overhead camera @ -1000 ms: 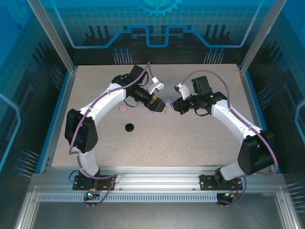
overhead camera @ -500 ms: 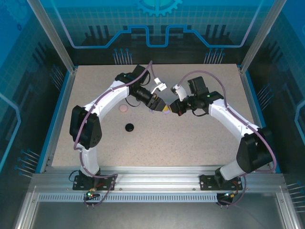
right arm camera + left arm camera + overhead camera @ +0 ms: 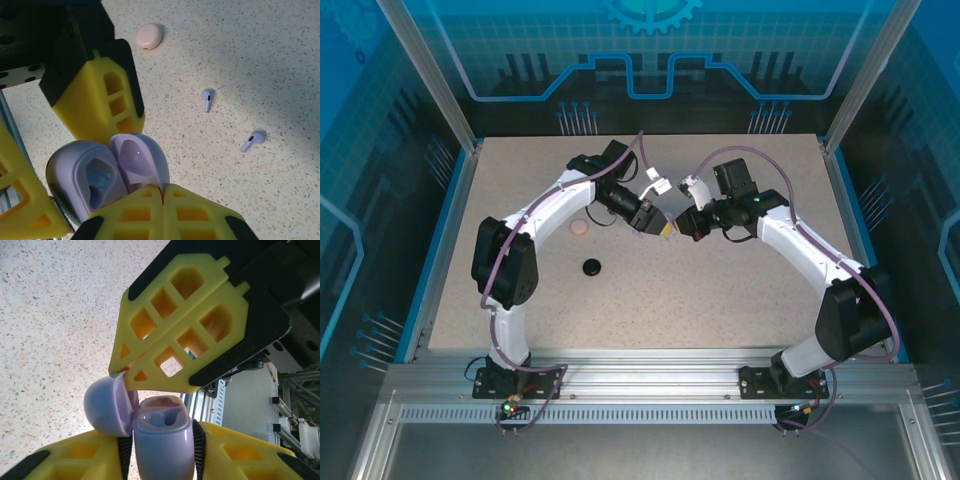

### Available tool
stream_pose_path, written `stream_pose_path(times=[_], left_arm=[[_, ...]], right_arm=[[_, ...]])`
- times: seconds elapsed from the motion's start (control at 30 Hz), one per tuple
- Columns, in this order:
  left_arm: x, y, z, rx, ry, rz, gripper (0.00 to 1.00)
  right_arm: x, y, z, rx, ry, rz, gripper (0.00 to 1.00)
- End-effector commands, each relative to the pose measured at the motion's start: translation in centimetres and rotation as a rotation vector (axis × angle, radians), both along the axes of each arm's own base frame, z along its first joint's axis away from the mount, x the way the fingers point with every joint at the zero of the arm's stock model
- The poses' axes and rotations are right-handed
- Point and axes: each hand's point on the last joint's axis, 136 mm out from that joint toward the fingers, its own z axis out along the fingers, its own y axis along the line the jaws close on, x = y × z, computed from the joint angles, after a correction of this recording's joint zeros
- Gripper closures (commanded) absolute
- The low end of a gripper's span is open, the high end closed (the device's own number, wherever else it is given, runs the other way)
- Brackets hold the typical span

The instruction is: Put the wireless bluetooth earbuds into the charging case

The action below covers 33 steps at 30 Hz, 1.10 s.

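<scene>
left hand (image 3: 162, 440): clamped on lavender charging case (image 3: 95, 182), lid (image 3: 136, 159) open
right hand (image 3: 122, 377): fingers pressed together, tips touching lid edge
lavender earbuds (image 3: 207, 99) (image 3: 253, 140): loose on bench (image 3: 260, 60), under the hands, apart
around: pink case (image 3: 149, 36) at 9 o'clock; black case (image 3: 591, 266) at 8 o'clock of the hands

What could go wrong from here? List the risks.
1. The right gripper, shut, presses its tips on the open lid; a hard push could snap it shut or twist the case out of the left gripper.
2. Two earbuds lie loose on the table; both grippers are busy at the case, so fetching one means leaving the lid.
</scene>
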Motion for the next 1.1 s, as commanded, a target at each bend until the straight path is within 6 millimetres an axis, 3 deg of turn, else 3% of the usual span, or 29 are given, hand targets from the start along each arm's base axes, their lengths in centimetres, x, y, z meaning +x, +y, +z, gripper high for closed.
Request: stream_pose_path(times=[0.0,0.13,0.37,0.4,0.5,0.77,0.97,1.07], left_arm=[[0.1,-0.2,0.9,-0.043,-0.006,-0.015,0.67],[0.1,-0.3,0.8,-0.048,-0.006,-0.015,0.74],[0.0,-0.2,0.8,-0.06,-0.003,-0.014,1.0],[0.0,-0.2,0.9,-0.065,-0.011,-0.009,1.0],[0.4,0.8,1.4,-0.087,-0.037,0.037,1.0],[1.8,4.9,3.0,-0.148,-0.17,0.25,1.0],[1.9,7.4,4.2,-0.178,-0.351,0.449,1.0],[1.8,8.9,5.9,-0.218,-0.468,0.568,1.0]], right_arm=[[0.2,0.7,0.8,0.006,-0.022,0.018,1.0],[0.1,0.8,0.8,0.005,-0.023,0.017,1.0],[0.9,0.3,1.1,-0.004,-0.038,-0.031,0.99],[1.2,0.0,1.3,-0.009,-0.04,-0.054,0.9],[1.7,-1.1,2.0,0.003,-0.042,-0.107,0.75],[0.7,-3.1,5.2,0.129,-0.028,-0.188,0.52],[0.7,-3.3,3.1,0.099,0.101,-0.281,0.46],[1.1,-2.6,1.3,0.058,0.162,-0.308,0.45]])
